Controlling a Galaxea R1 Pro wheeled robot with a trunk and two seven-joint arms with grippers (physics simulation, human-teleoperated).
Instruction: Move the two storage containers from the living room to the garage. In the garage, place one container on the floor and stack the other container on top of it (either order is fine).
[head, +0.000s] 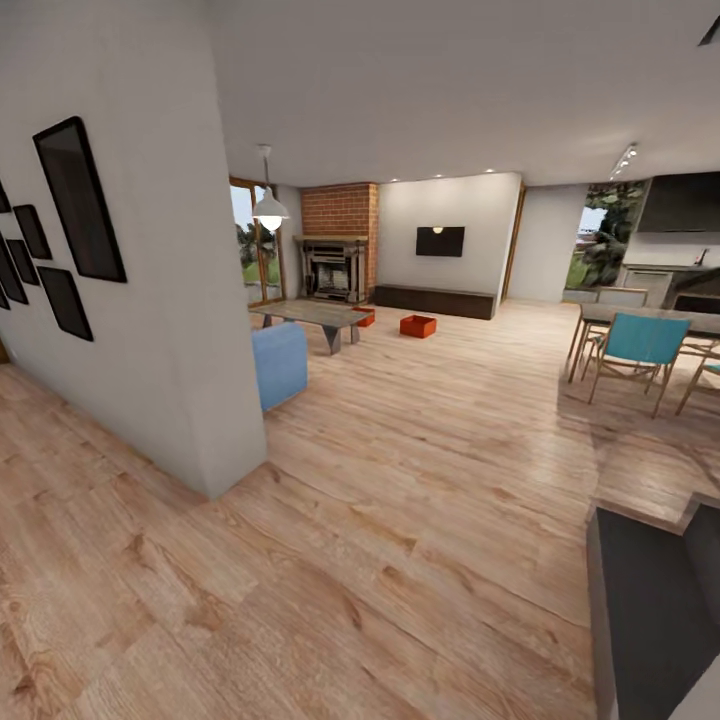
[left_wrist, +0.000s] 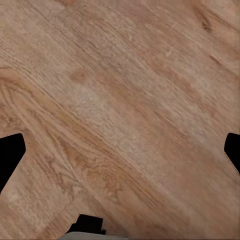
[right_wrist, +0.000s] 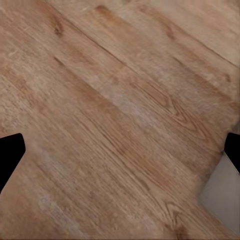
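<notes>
Both wrist views look down on bare plank floor (left_wrist: 120, 100): the left gripper (left_wrist: 120, 150) and right gripper (right_wrist: 120, 150) hang spread wide, holding nothing. Far across the room, one bin (head: 418, 326) sits on the floor beyond the table (head: 310, 316), the other bin (head: 364, 316) peeking from behind it. They look rigid, smooth-walled and probably light, best clasped by opposite rims with both arms.

open plank floor (head: 420, 470) ahead; wall corner (head: 225, 440) left, chairs (head: 635, 350) right.

matt wood-plank floor (head: 400, 520)
</notes>
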